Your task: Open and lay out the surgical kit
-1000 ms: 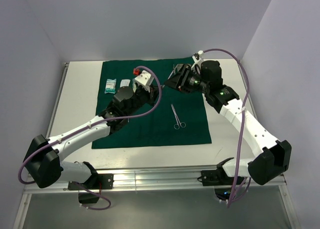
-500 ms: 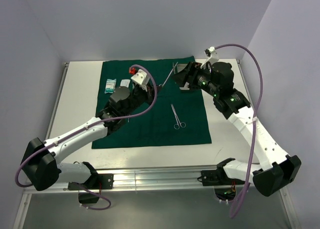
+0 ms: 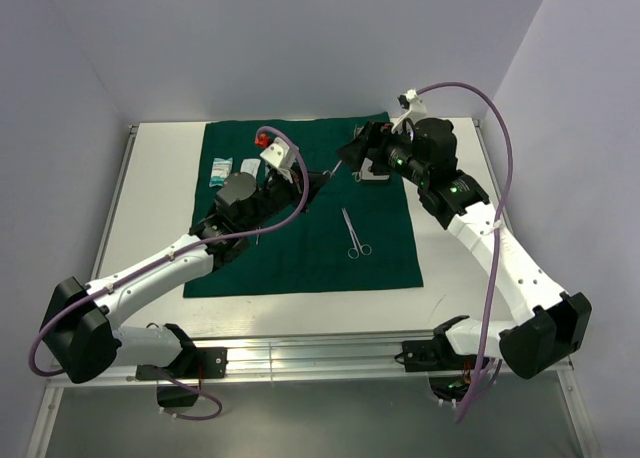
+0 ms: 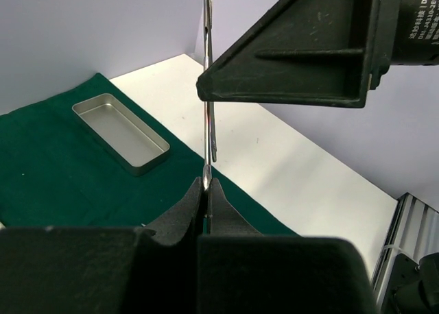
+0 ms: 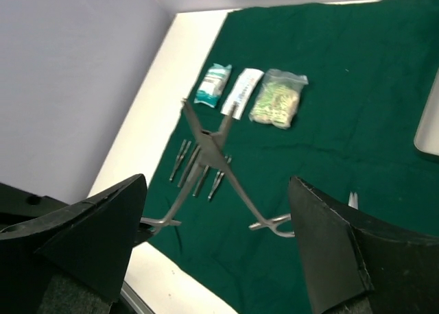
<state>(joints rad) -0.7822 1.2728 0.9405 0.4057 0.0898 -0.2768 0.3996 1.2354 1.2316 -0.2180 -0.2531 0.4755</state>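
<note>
The dark green cloth (image 3: pixel 300 248) lies spread flat on the table. My left gripper (image 3: pixel 312 181) (image 4: pixel 208 182) is shut on a slim steel clamp (image 4: pixel 208 88) (image 5: pixel 212 149) and holds it in the air over the cloth. The clamp's arms are spread, and one ring handle (image 5: pixel 274 225) hangs free. My right gripper (image 3: pixel 354 150) (image 5: pixel 218 182) stands open around the clamp without touching it. The steel tray (image 4: pixel 120 132) (image 3: pixel 374 177) sits on the cloth, partly under the right gripper. Three pale packets (image 5: pixel 241 91) (image 3: pixel 222 170) lie at the cloth's far left. Scissors (image 3: pixel 353 234) rest mid-cloth.
Several tweezers and clamps (image 5: pixel 199 170) lie side by side on the cloth below the packets. Bare white table (image 3: pixel 160 208) borders the cloth left and right. Both arms' purple cables (image 3: pixel 490 218) loop above the table. An aluminium rail (image 3: pixel 300 353) runs along the near edge.
My right gripper's jaws have spread wide apart and its wrist has shifted slightly up and right. The left gripper keeps its hold on the clamp.
</note>
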